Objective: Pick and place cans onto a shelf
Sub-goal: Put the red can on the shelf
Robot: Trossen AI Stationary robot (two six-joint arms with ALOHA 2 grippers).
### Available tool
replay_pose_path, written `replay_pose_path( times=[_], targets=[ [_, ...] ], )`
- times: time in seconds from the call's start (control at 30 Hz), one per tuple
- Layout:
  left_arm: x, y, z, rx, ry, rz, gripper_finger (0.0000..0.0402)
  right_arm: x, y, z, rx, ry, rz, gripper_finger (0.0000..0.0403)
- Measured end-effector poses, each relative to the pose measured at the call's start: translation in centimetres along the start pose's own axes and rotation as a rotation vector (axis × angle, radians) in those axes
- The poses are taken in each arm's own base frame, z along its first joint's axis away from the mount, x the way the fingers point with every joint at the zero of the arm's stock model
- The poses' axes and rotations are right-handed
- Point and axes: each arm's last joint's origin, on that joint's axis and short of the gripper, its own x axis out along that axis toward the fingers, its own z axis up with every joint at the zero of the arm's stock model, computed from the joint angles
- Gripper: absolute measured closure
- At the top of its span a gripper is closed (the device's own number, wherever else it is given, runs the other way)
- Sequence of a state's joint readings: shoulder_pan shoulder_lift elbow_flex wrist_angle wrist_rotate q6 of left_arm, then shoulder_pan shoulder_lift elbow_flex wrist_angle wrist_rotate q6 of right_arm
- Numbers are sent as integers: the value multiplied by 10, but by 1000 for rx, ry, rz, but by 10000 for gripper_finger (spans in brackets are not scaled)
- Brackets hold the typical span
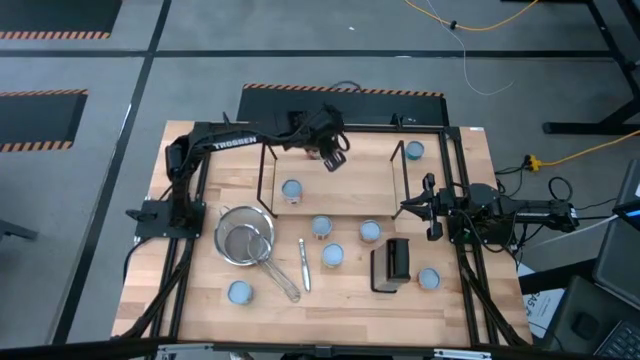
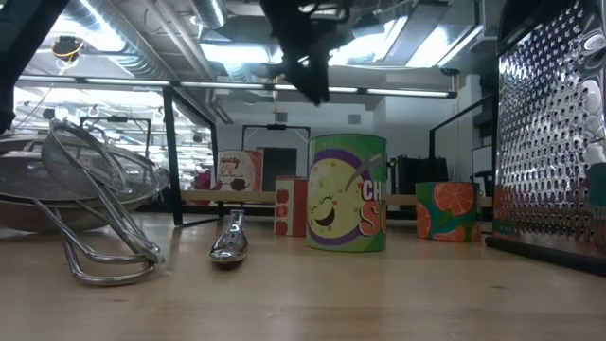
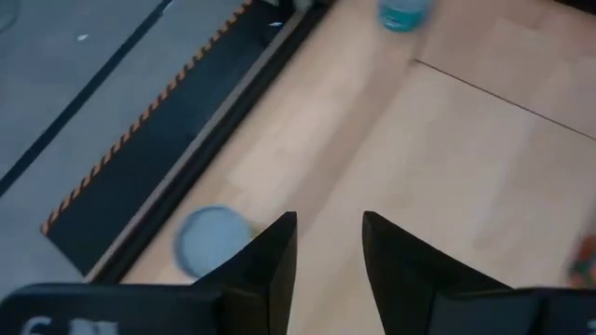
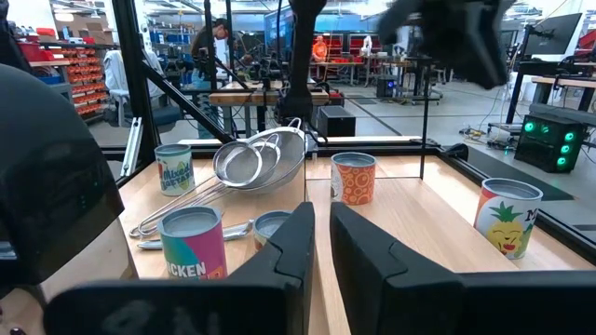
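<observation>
The shelf is a light-wood board with black wire frames at its short ends. One can stands on it. Another can stands by the shelf's far edge, and in the left wrist view it shows just beside my fingers. My left gripper hovers over the far part of the shelf, open and empty. Several more cans stand on the tabletop near the shelf's front. My right gripper waits at the shelf's right end, shut.
A metal mesh strainer lies front left, with a metal utensil beside it. A dark upright grater stands front right. Single cans stand at the far right, front right and front left.
</observation>
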State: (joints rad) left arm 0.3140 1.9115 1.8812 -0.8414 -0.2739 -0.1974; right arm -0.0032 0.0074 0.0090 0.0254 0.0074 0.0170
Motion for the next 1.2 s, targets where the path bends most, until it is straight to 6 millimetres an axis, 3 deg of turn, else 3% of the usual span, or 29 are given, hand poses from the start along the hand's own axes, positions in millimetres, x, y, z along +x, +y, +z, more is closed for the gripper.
replay_pose_path(
  times=[0.37,0.7,0.83,1.2],
  targets=[
    [58,45,-2,-82,75,94,286,0,0,0,0,1,0,358],
    [109,48,-20,-76,183,121,286,0,0,0,0,3,0,358],
    [118,45,-25,-68,206,121,286,0,0,0,0,3,0,358],
    [117,35,-27,-52,211,110,286,0,0,0,0,3,0,358]
  ],
)
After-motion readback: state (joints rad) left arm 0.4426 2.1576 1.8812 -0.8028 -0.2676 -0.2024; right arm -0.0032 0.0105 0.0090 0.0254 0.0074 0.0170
